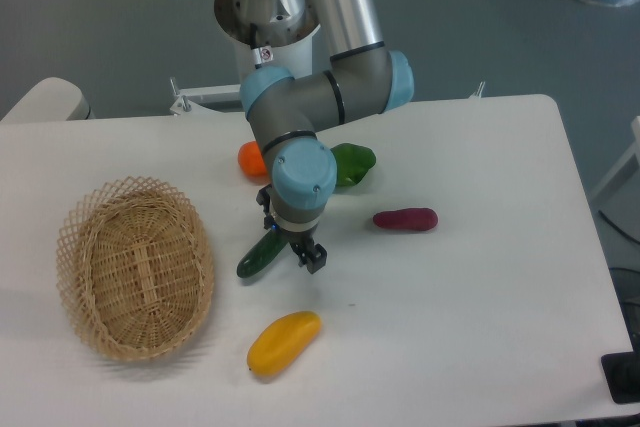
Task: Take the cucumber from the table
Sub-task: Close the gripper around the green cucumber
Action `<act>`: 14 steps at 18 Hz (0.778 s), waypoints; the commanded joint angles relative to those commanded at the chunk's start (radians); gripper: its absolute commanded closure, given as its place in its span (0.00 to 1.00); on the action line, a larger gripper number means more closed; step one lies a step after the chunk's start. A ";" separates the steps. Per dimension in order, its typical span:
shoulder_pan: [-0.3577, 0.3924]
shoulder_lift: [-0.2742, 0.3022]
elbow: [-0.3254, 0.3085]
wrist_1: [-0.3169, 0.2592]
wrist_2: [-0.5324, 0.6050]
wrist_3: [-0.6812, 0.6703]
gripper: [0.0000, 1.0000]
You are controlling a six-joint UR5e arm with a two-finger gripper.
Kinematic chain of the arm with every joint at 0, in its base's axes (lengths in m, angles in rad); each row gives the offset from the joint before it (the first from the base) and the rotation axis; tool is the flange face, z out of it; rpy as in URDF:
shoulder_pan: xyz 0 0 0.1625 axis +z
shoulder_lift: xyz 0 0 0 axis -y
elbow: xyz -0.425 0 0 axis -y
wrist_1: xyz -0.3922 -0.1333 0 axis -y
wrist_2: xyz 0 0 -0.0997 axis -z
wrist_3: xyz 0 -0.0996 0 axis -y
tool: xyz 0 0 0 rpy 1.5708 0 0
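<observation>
Mid-grasp step, judging by the pose: hand (297, 250) low over the upper end of the cucumber (260, 256), near the middle of the tabletop (480, 287), a little toward the front edge. Fingers apart, one dark tip showing just beside the cucumber's right flank, the other hidden; contact not clear. Cucumber lying flat, slanted, between the wicker basket (135, 282) and the purple vegetable (405, 219), yellow fruit (284, 342) nearer the front edge. Next, probably: close squarely across the slim body, then lift straight up.
</observation>
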 joint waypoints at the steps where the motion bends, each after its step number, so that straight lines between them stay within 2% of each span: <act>1: 0.002 0.000 -0.014 0.020 0.000 0.000 0.00; 3: 0.002 0.000 -0.034 0.054 0.000 0.000 0.00; 6: 0.002 0.005 -0.045 0.062 0.002 0.000 0.00; 8: 0.002 0.008 -0.046 0.062 0.011 0.000 0.24; 10: 0.002 0.012 -0.042 0.062 0.018 0.000 0.54; 11: 0.003 0.014 -0.039 0.062 0.018 0.000 0.67; 12: 0.003 0.015 -0.040 0.062 0.020 0.000 0.75; 14: 0.002 0.014 -0.042 0.063 0.023 0.000 0.87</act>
